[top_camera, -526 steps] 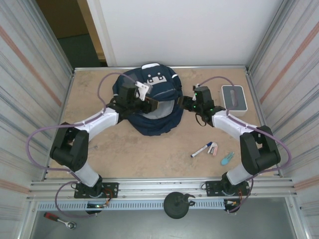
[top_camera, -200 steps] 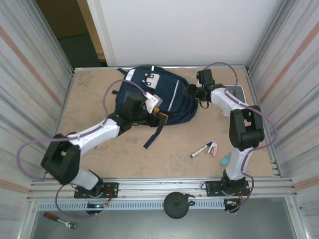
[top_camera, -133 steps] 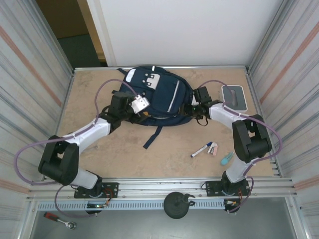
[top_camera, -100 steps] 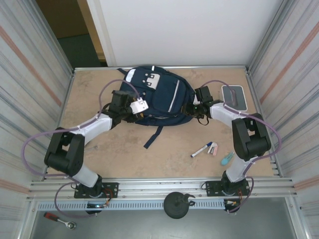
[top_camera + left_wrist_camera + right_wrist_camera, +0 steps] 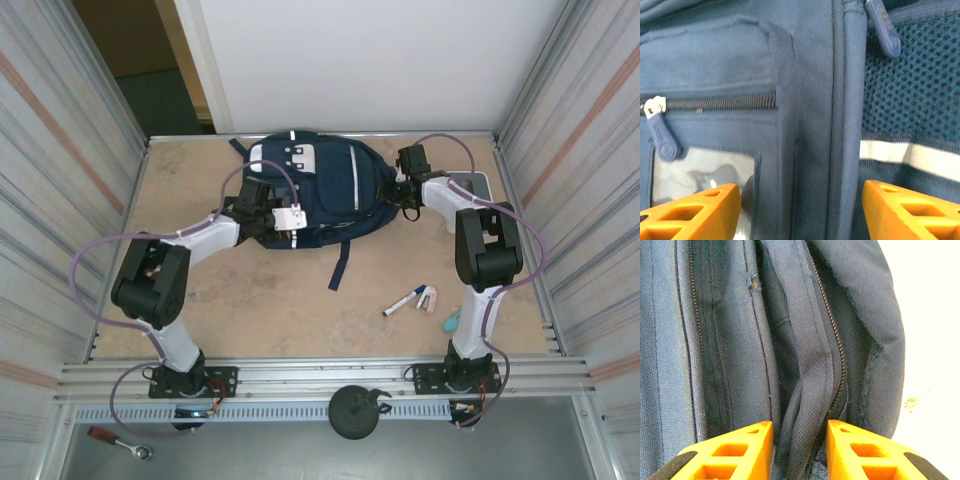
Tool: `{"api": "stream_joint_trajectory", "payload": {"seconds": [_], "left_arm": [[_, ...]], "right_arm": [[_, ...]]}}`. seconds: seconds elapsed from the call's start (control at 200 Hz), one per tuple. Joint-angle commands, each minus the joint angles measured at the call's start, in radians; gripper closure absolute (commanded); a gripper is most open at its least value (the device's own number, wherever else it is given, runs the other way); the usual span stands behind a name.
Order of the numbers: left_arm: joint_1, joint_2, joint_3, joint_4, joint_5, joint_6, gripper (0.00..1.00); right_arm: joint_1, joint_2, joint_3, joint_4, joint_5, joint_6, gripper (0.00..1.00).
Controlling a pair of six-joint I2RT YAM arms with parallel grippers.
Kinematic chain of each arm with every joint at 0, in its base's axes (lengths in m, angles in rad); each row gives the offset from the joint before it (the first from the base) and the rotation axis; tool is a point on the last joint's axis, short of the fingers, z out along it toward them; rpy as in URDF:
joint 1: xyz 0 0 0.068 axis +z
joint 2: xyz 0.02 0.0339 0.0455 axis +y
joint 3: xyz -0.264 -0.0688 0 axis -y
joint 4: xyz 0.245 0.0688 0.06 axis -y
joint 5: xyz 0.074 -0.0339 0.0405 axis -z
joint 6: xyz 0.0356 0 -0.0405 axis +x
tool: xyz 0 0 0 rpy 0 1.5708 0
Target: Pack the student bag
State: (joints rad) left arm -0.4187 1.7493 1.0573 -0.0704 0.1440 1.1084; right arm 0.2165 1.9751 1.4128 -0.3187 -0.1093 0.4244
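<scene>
Corrugated metal panels (image 5: 60, 150) are enclosing a tan table (image 5: 200, 300). The student bag (image 5: 320, 195) is lying at the table's far middle, close to the back wall, front face up. One dark strap (image 5: 340, 268) is trailing toward the near edge.

A fold of fabric beside a zip (image 5: 837, 355) at the bag's right edge is being straddled by the right gripper (image 5: 800, 440), its fingers part open and not yet closed on the cloth. The left gripper (image 5: 800, 200) is being held against the bag's front-left side with its fingers wide apart and nothing clamped. A zip pull (image 5: 662, 135) and a mesh pocket (image 5: 910, 85) are lying just ahead of it.

The bag is being judged soft, limp and fairly light. Its woven cloth is likely to sag and bunch rather than lift as one piece. Seams, zip edges and straps are being judged the surest holds, while flat panels and the mesh are likely to slip free. A marker (image 5: 405, 300) is lying well apart from the bag, on the near right.
</scene>
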Motion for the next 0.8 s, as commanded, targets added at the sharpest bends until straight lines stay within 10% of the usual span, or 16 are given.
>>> {"api": "stream_joint_trajectory", "payload": {"seconds": [0.0, 0.471, 0.792], "left_arm": [[-0.018, 0.035, 0.023, 0.019, 0.005, 0.050, 0.37], [-0.038, -0.042, -0.126, 0.117, 0.023, -0.053, 0.83], [-0.052, -0.106, -0.104, 0.053, 0.130, -0.176, 0.97]], "right_arm": [[-0.009, -0.018, 0.029, -0.063, 0.025, -0.062, 0.67], [0.021, -0.298, -0.130, -0.090, -0.041, -0.058, 0.43], [0.295, -0.507, -0.421, 0.166, 0.031, -0.046, 0.36]]}}
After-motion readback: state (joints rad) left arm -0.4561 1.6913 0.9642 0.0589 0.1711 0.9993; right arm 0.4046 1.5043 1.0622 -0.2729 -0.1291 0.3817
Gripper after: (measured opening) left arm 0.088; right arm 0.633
